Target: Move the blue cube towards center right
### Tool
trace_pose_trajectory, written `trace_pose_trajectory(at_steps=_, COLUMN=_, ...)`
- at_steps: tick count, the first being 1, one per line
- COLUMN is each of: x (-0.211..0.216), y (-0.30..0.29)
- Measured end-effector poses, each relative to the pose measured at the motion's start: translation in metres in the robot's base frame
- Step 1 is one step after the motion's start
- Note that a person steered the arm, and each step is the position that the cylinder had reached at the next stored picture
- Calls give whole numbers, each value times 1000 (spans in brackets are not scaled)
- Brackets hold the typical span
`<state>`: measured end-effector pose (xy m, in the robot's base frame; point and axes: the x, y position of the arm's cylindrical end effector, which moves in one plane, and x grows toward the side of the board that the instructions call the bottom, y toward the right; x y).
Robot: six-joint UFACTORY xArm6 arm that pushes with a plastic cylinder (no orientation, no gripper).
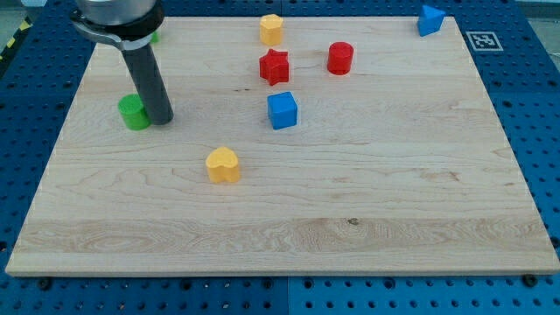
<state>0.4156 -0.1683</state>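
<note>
No pincer on this rig: just a rod, so spread or pressed together doesn't apply. My tip rests on the table at left of frame, touching or just beside a green block.

Blue cube sits a little above centre, well apart from the tip, to its right. Judged: approach step, no contact yet. Next move calls for bringing the tip to the cube's left face, then pushing rightward.

Nearby: red star above it, red cylinder upper right, yellow block lower left.
</note>
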Motion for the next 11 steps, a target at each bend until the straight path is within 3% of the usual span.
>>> trace_pose_trajectory(at_steps=3, x=-1, y=3)
trace_pose_trajectory(at_steps=6, x=-1, y=135)
trace_pose_trajectory(at_steps=11, x=-14, y=287)
